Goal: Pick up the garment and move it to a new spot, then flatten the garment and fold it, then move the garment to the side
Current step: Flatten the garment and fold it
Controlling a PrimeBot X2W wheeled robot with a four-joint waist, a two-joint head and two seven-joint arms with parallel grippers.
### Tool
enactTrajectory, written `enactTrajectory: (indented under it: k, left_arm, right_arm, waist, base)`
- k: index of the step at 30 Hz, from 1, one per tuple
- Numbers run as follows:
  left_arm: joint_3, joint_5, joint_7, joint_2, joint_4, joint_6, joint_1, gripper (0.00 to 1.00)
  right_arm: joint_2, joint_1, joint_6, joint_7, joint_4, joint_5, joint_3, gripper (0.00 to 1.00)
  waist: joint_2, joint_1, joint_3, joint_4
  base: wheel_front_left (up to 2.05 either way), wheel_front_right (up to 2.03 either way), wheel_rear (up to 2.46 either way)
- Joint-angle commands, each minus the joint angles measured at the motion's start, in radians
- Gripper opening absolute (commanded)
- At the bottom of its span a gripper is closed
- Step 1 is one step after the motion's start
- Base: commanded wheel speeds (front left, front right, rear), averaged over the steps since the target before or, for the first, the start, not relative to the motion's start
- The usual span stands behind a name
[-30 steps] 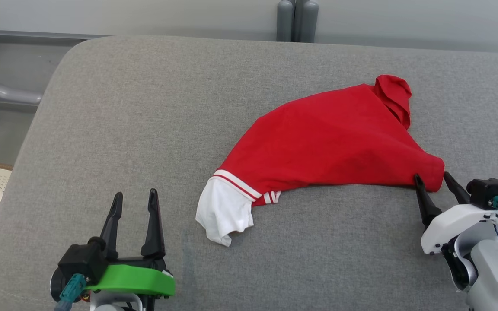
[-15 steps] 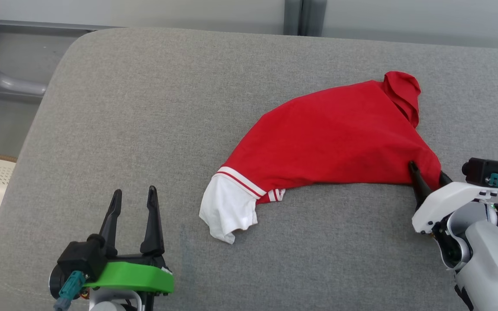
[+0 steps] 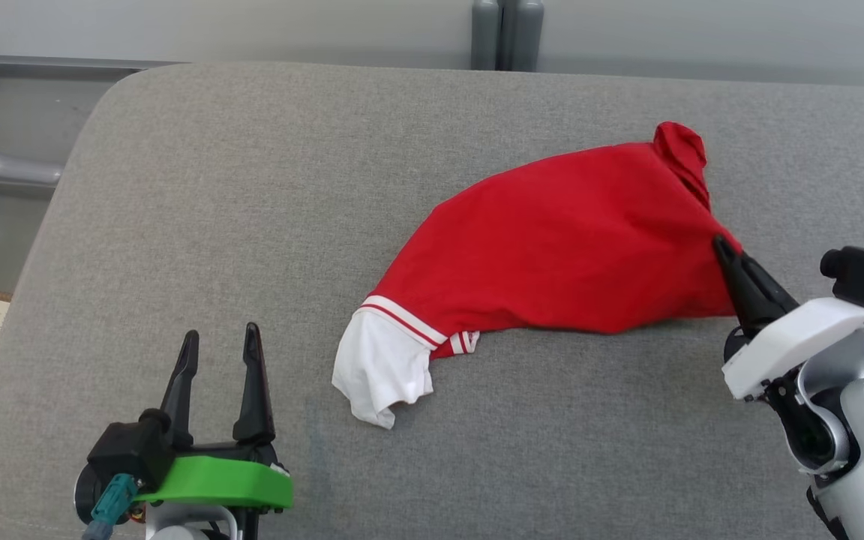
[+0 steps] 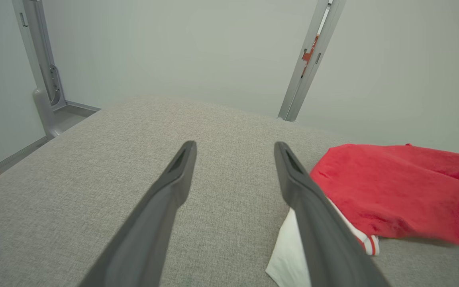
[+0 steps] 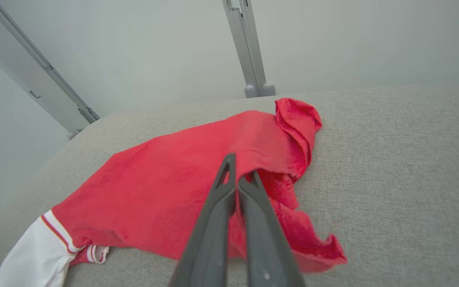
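At the lower left of the head view, the left gripper [image 3: 221, 331] hangs over the grey cushion [image 3: 252, 187] with its fingers spread and nothing between them. To its right, near the centre, lies the white sleeve [image 3: 379, 371] of the red shirt [image 3: 552, 247]. The shirt stretches toward the upper right. At the shirt's right edge, the right gripper [image 3: 721, 244] has its fingers pinched together on the red cloth.

You had a grey, fabric-covered table [image 3: 252, 187] with a rounded far-left corner. On its right half lay the red garment [image 3: 552, 255], its white sleeve [image 3: 379, 371] trailing toward the near middle.
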Motion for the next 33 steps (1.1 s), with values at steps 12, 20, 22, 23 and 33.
enactTrajectory:
  k: [12,20,22,23,33]
  left_arm:
    - [0.027,0.014,0.000,0.003,-0.012,-0.008,0.009,1.00]
    - [0.011,0.004,0.000,0.003,-0.006,-0.011,-0.021,1.00]
    - [0.010,0.001,0.000,0.003,-0.005,-0.011,-0.027,1.00]
    - [0.007,0.000,0.000,0.003,-0.005,-0.012,-0.030,1.00]
    - [-0.019,-0.011,0.000,0.003,-0.004,-0.005,-0.059,1.00]
  right_arm:
    - [0.090,0.282,0.000,0.258,-0.463,-0.012,-0.072,0.00]
    - [0.118,0.175,0.000,0.251,-0.344,-0.033,-0.176,0.00]
    - [0.113,0.127,0.000,0.236,-0.277,-0.039,-0.195,0.00]
    - [0.108,0.097,0.000,0.229,-0.234,-0.044,-0.205,0.00]
    - [0.034,-0.203,0.000,0.137,0.231,-0.116,-0.258,0.00]
  waist:
    - [-0.0001,0.0001,-0.009,-0.060]
    - [-0.0001,0.0001,0.023,-0.037]
    - [-0.0001,0.0001,0.031,-0.027]
    - [-0.0001,0.0001,0.036,-0.021]
    - [-0.0001,0.0001,0.098,0.047]
  base:
    - [0.00,0.00,0.00]
    - [0.00,0.00,0.00]
    - [0.00,0.00,0.00]
    - [0.00,0.00,0.00]
    - [0.00,0.00,0.00]
